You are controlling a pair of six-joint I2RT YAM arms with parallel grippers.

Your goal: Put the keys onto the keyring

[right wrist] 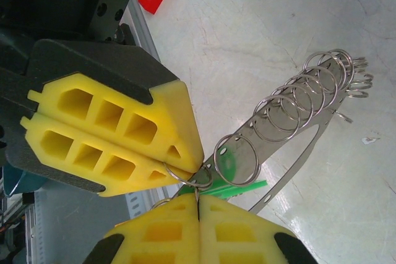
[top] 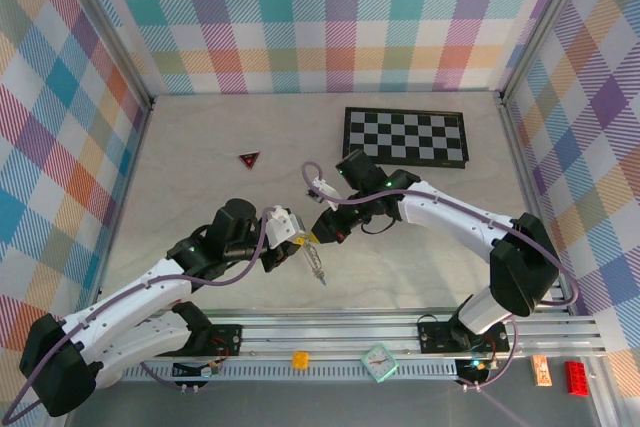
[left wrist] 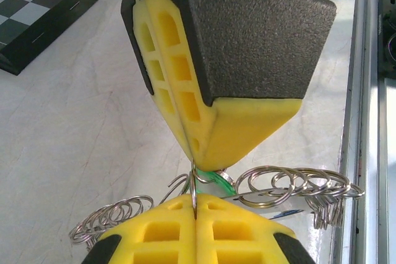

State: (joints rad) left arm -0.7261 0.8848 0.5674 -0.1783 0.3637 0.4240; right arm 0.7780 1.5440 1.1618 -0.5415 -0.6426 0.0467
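Yellow foam fingers (left wrist: 148, 236) of the left gripper (left wrist: 195, 207) sat closest to the lens in the left wrist view. They were pressed together with a thin wire loop of the keyring (right wrist: 247, 133) running into their seam, so I read them as clamped on it. The right gripper (left wrist: 207, 160) pointed down from above to meet them tip to tip, its fingers (left wrist: 179, 100) together as well. Whether they pinched the mint-green key (left wrist: 221, 183) or a loop beside it, I could not tell.

From the right wrist, the keyring's grey band and its silvery chain (right wrist: 334, 66) stretched away from the two sets of tips. The green key lay right at the pinch, partly behind one small loop. From the top camera the grippers met over the middle of the tabletop, a little toward its near edge, with the chain hanging below them. They were well apart from the checkerboard (top: 405, 137) near the far right corner and from the dark red triangle (top: 249, 159).

My judgement was that the job stood partway through its first key. The green one was at the ring, but I could not confirm it was threaded. A sliver of blue (left wrist: 289, 213) under the chain may have been the second key, though it was too small to say. At least that key, perhaps both, was left to do.
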